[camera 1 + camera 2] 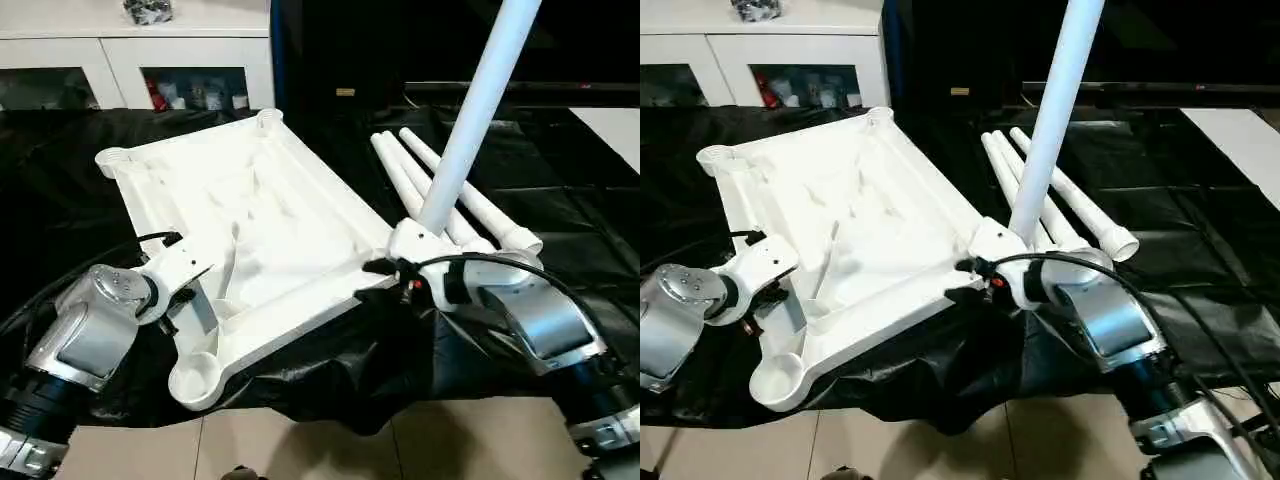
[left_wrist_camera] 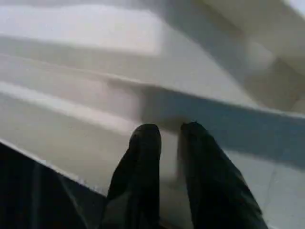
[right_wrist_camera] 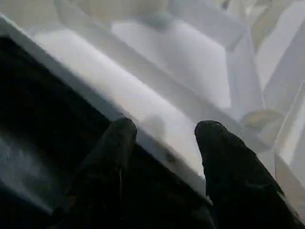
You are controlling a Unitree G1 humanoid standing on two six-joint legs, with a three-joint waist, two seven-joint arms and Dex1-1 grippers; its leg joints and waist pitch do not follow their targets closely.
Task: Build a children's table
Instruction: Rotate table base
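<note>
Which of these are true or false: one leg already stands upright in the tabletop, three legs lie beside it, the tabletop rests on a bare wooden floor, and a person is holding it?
1. One leg stands upright in a corner of the tabletop. True.
2. Three spare legs lie on the black cloth beside the tabletop. True.
3. The tabletop rests on a bare wooden floor. False: it lies upside down on the black cloth.
4. A person is holding the tabletop. False: the left gripper and right gripper are at its edge.
</note>
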